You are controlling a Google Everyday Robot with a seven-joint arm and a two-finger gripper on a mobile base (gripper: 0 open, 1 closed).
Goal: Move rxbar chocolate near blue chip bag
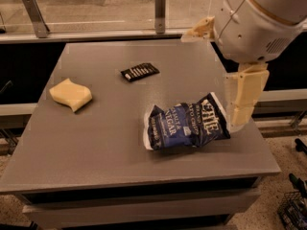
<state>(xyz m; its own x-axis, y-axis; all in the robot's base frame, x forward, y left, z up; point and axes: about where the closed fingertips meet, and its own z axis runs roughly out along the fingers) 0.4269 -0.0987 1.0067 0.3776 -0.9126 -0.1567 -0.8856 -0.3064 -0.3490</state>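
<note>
- Camera view: task looks unstarted. Bar [139, 72] lies flat mid-bench toward the back edge, well apart from bag [187, 123] by the right edge.
- Gripper [243, 97] hangs over the right edge beside the bag, far from the bar. Spread or pressed together: spread.
- Left: reach, grasp, carry, place.
- Bar: thin black wrapper, white print. Bag: crinkled blue foil, puffy. Bench [96, 147]: matte grey.

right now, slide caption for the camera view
Claw above table's right edge, beside chip bag; snack bar and sponge lie farther left
</note>
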